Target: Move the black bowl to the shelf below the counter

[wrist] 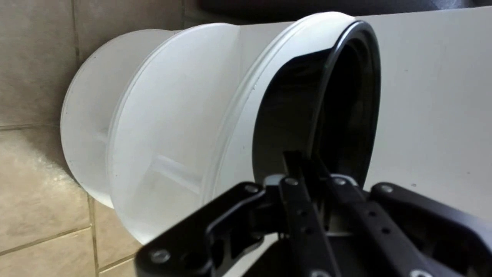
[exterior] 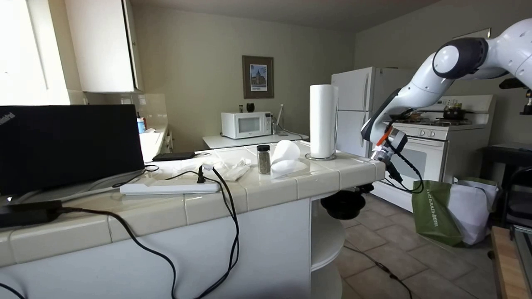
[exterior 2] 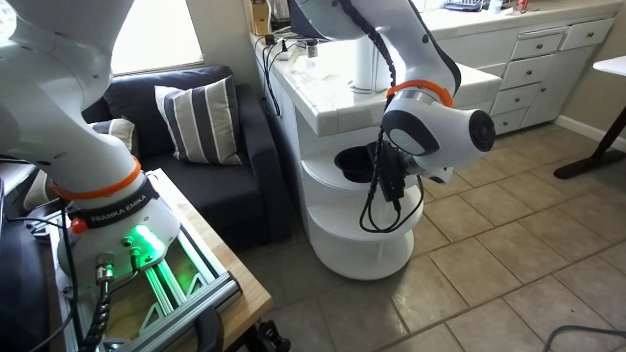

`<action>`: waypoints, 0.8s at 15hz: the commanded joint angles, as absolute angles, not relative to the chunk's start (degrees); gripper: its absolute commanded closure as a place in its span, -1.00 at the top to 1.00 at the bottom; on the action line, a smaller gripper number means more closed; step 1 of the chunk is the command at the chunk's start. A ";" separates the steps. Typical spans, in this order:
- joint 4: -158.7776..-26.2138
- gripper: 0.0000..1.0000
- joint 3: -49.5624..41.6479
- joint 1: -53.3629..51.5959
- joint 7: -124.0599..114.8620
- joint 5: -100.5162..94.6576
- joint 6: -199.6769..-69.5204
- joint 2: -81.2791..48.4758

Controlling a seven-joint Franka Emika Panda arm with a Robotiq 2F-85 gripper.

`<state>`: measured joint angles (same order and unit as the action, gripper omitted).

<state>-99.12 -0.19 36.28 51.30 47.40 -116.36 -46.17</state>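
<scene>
Claw clenched on black bowl at shelf, below counter; on counter: paper towel roll, jar

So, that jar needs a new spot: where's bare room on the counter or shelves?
Visibly bare: the counter between paper towel roll and outer edge; the middle shelf, below the black bowl. Crowded: the top shelf, where the fingers hold the bowl, and around the power strip.

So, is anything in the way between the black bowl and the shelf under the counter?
Nothing visible. The end effector holds the black bowl by its rim; no object shows between the black bowl and the upper shelf. The counter is higher.
</scene>
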 commanded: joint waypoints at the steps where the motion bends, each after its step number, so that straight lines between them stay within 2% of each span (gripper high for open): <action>1: -94.20 -0.95 -0.97 34.37 49.24 48.27 -114.73 -50.86; 12: -84.74 -0.95 0.76 29.88 46.51 47.56 -113.93 -60.00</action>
<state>-88.68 0.54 30.81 47.25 47.45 -115.97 -56.37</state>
